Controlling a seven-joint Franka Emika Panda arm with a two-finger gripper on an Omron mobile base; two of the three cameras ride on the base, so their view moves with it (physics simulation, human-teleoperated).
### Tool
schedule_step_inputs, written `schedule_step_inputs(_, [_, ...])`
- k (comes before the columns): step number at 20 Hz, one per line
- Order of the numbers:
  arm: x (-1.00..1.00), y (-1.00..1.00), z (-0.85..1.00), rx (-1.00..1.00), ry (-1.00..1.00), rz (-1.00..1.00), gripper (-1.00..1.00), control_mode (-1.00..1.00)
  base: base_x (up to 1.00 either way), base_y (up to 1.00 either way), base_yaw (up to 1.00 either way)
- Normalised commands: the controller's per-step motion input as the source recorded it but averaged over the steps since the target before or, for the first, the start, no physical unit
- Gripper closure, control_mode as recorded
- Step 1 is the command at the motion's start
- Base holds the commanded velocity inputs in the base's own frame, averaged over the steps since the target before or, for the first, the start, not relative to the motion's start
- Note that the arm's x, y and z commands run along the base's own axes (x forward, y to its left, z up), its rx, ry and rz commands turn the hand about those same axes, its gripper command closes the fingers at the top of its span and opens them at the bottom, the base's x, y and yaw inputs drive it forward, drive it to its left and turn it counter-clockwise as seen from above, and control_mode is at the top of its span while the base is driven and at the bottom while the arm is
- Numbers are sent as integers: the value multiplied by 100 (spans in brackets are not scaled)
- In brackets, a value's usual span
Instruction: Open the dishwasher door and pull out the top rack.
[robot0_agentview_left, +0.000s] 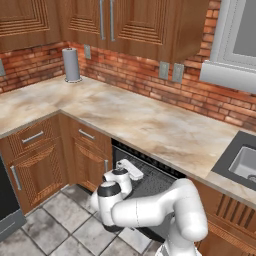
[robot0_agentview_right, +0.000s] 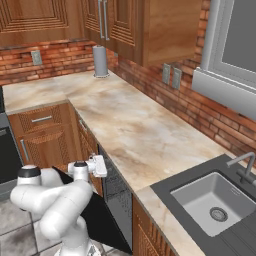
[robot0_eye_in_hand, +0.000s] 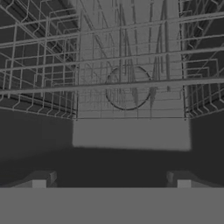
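Door (robot0_agentview_right: 100, 220) hangs open; your tool (robot0_eye_in_hand: 111, 181), fingers spread and empty, faces the rack (robot0_eye_in_hand: 127, 57) at 12 o'clock.

A marbled beige counter (robot0_agentview_left: 145, 122) bends in an L across the middle of the left base view, running from the left edge to the right edge. A grey paper towel roll (robot0_agentview_left: 71, 64) stands upright on it at the upper left, near the brick wall. A dark sink (robot0_agentview_left: 243, 161) is set into it at the right edge. In the right base view the counter (robot0_agentview_right: 135, 130) runs from upper left to lower right, roll (robot0_agentview_right: 100, 61) at the top, sink (robot0_agentview_right: 215, 200) at lower right. A grey tiled floor (robot0_agentview_left: 60, 220) fills the lower left of the left base view.
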Motion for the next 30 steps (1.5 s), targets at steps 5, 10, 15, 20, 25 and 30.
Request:
schedule_step_inputs(5, [0, -8, -79, -11, 0, 0, -100, -100, 0, 0, 0])
schedule_step_inputs(10, [6, -7, -79, -10, 0, 0, -100, -100, 0, 0, 0])
schedule_step_inputs(15, [8, -6, -77, -9, 0, 0, -100, -100, 0, 0, 0])
schedule_step_inputs(20, [9, 0, -83, -8, 0, 0, -100, -100, 0, 0, 0])
schedule_step_inputs(25, [1, 0, -90, -6, 0, 0, -100, -100, 0, 0, 0])
schedule_step_inputs(30, [0, 0, -98, -7, 0, 0, -100, -100, 0, 0, 0])
